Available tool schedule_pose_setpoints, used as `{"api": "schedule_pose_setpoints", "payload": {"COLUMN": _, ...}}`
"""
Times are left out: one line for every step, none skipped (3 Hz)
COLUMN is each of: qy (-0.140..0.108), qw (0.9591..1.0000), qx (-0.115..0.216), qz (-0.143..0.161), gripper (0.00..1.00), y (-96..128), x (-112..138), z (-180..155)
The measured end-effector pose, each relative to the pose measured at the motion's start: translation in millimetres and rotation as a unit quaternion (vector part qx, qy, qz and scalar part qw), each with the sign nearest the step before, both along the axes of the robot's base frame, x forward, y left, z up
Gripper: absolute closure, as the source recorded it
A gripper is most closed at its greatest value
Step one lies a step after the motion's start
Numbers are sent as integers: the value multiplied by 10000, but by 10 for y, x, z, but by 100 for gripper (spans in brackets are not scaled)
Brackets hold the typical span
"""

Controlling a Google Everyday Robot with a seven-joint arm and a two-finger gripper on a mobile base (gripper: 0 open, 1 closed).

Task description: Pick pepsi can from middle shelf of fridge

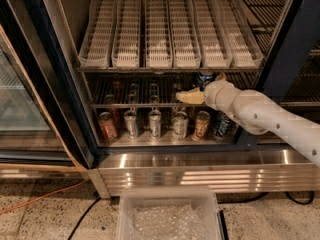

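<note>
The fridge [200, 174] stands open. The pepsi can [204, 77], blue with a silver top, stands on the wire middle shelf [140, 93] towards the right, its lower part hidden behind my gripper. My white arm reaches in from the right. My gripper [204, 87] is at the shelf's front rail, right at the can. It is open: one tan finger [189, 97] points left below the can, and the other tip [219, 76] shows at the can's right. I cannot tell whether they touch the can.
White slotted trays [170, 34] fill the shelf above. On the steel floor below stand an orange-brown can [106, 126], silver cans [155, 124], a brown can [201, 125] and a dark blue can [221, 125]. A clear plastic bin [167, 216] sits on the ground in front. The glass door [20, 99] is at left.
</note>
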State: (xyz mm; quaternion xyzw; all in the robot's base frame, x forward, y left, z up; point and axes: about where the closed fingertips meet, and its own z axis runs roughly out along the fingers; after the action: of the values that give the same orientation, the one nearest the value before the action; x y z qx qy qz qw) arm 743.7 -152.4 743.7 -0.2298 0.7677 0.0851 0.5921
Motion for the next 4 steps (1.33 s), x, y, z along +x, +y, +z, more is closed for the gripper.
{"api": "schedule_pose_setpoints", "payload": {"qy": 43, "qw": 10000, "qx": -1, "qz": -60, "gripper": 0, "y": -6, "x": 69, "z": -50}}
{"api": "schedule_pose_setpoints", "payload": {"qy": 90, "qw": 9998, "qx": -7, "qz": -176, "gripper": 19, "y": -68, "x": 88, "z": -105}}
{"api": "schedule_pose_setpoints", "payload": {"qy": 91, "qw": 9998, "qx": -7, "qz": -176, "gripper": 42, "y": -68, "x": 88, "z": -105}}
{"api": "schedule_pose_setpoints", "payload": {"qy": 91, "qw": 9998, "qx": -7, "qz": -176, "gripper": 65, "y": -68, "x": 88, "z": -105}}
